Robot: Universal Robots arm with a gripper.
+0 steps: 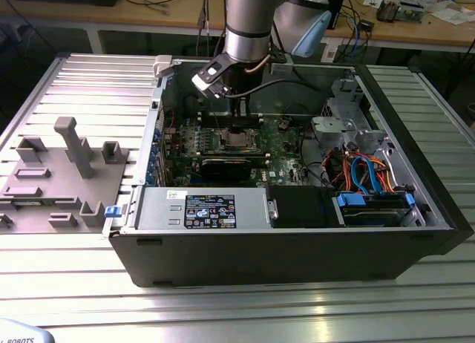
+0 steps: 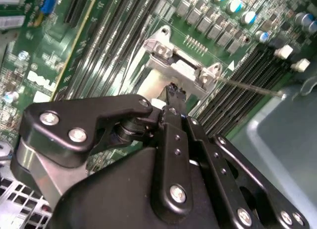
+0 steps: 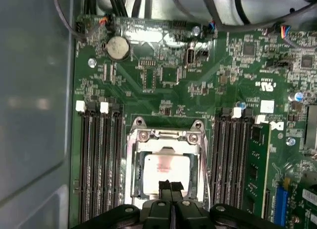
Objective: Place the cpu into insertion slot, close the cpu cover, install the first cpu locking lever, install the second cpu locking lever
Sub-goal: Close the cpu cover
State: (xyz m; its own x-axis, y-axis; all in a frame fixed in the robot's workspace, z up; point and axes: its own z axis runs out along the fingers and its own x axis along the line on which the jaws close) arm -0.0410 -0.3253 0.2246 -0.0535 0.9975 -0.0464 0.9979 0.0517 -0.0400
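Apparently the jaws of the gripper point(image 3: 171, 189) were pressed together with nothing between them, the tips over one edge of the cpu point(image 3: 165, 165). The cpu lay flat in the insertion slot point(image 1: 239, 140), and the cpu cover point(image 3: 199, 162) seemed to frame it. Memory slots point(image 3: 99, 159) flanked it on the green motherboard point(image 3: 223, 80), inside an open computer case point(image 1: 297, 239) on the bench point(image 1: 223, 313).

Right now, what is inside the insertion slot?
The cpu lies in the insertion slot, silvery top face up. The gripper, its fingertips closed together, covers one edge of the chip, and whatever is under the chip is hidden.
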